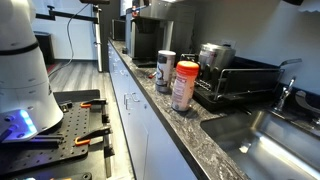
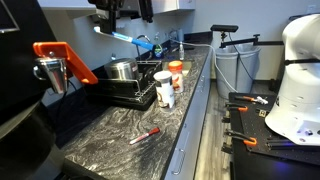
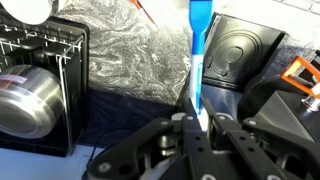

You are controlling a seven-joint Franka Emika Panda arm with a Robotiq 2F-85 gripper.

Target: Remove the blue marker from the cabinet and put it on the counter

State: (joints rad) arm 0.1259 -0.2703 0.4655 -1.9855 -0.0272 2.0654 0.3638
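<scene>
The wrist view plainly shows my jaws clenched on the blue marker (image 3: 199, 40), which points toward twelve o'clock.

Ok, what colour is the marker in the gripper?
Blue. The marker shows best in the wrist view, held in the gripper.

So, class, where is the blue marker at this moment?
In the wrist view the blue marker is gripped between the fingers, held in the air over the speckled counter, beside the black dish rack.
</scene>
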